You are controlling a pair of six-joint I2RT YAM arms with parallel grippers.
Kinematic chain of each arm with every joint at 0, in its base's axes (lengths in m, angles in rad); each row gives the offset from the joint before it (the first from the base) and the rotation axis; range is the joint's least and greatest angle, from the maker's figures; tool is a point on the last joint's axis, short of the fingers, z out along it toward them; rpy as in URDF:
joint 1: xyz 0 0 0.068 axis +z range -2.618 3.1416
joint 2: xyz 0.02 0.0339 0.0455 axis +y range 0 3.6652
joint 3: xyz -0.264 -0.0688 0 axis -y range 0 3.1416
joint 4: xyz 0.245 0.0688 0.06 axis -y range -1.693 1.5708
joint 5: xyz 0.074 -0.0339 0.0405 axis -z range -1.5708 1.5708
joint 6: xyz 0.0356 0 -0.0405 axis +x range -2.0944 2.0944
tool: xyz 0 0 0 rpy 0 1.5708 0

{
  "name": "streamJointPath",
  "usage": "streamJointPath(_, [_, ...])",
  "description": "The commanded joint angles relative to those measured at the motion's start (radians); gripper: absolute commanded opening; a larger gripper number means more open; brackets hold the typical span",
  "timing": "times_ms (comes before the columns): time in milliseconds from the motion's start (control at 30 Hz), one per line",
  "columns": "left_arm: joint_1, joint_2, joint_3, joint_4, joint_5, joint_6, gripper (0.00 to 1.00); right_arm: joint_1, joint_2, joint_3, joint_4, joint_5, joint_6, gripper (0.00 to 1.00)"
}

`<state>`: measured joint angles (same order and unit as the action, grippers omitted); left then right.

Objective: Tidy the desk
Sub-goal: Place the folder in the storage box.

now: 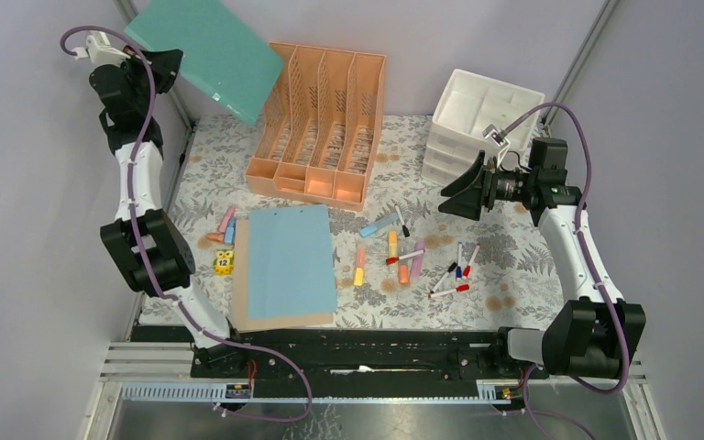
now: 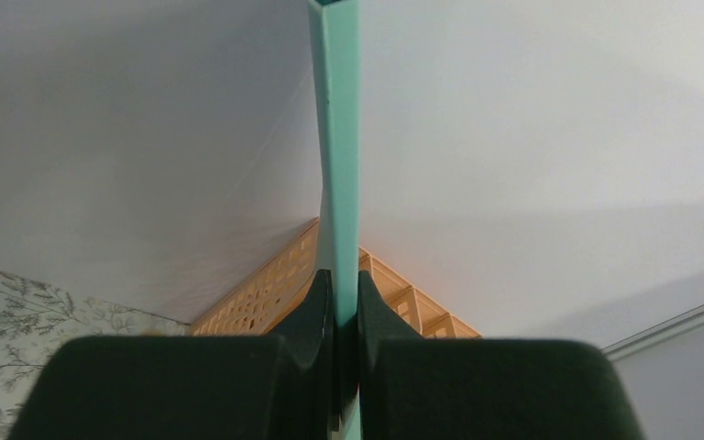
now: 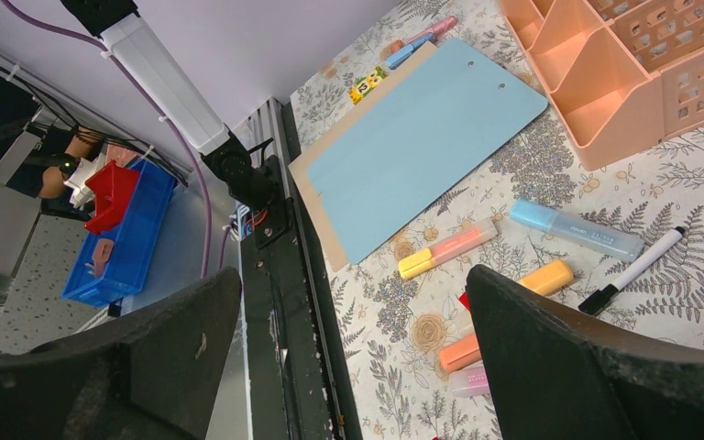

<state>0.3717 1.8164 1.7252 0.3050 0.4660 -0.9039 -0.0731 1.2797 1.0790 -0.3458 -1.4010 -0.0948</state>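
Top external view: the left tool [image 1: 163,68] is clamped on a teal folder [image 1: 206,55], held aloft at the far left, its lower corner by the rack [image 1: 316,124]. The right tool [image 1: 454,195] hangs wide open beside the drawers [image 1: 477,115]. Below lies the floral worktop [image 1: 513,247], strewn with markers [image 1: 392,244] and a blue board [image 1: 289,261].

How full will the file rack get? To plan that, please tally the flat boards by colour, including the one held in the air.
Teal board: 1
Blue board: 1
Brown board: 1
Total: 3
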Motion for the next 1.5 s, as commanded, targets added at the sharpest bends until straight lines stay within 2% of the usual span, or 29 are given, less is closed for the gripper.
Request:
streamJointPath(0, [-0.016, -0.023, 0.08, -0.019, -0.049, 0.133, 0.0, -0.007, -0.023, -0.001, 0.028, -0.032, 0.006, 1.0])
streamJointPath(267, [-0.114, -0.002, 0.119, -0.075, -0.1, 0.391, 0.0, -0.007, -0.028, -0.002, 0.028, -0.032, 0.006, 1.0])
streamJointPath(433, [-0.192, -0.04, -0.007, 0.058, -0.157, 0.608, 0.0, -0.007, -0.036, -0.008, 0.028, -0.031, 0.005, 1.0])
streamJointPath(667, [-0.218, -0.071, -0.236, 0.3, -0.095, 0.823, 0.0, -0.007, -0.034, -0.009, 0.028, -0.032, 0.003, 1.0])
streamJointPath(833, [-0.218, -0.055, -0.317, 0.395, -0.061, 0.85, 0.0, -0.007, -0.027, -0.004, 0.028, -0.03, 0.007, 1.0])
streamJointPath(967, [-0.219, -0.047, -0.38, 0.497, -0.047, 0.814, 0.0, -0.007, -0.025, -0.005, 0.028, -0.027, 0.009, 1.0])
streamJointPath(1300, [-0.222, -0.026, -0.425, 0.728, 0.0, 0.742, 0.0, -0.007, -0.019, -0.008, 0.026, -0.024, 0.014, 1.0])
streamJointPath(1467, [-0.225, 0.019, -0.469, 0.893, 0.008, 0.726, 0.0, -0.007, -0.006, -0.01, 0.027, -0.024, 0.016, 1.0])
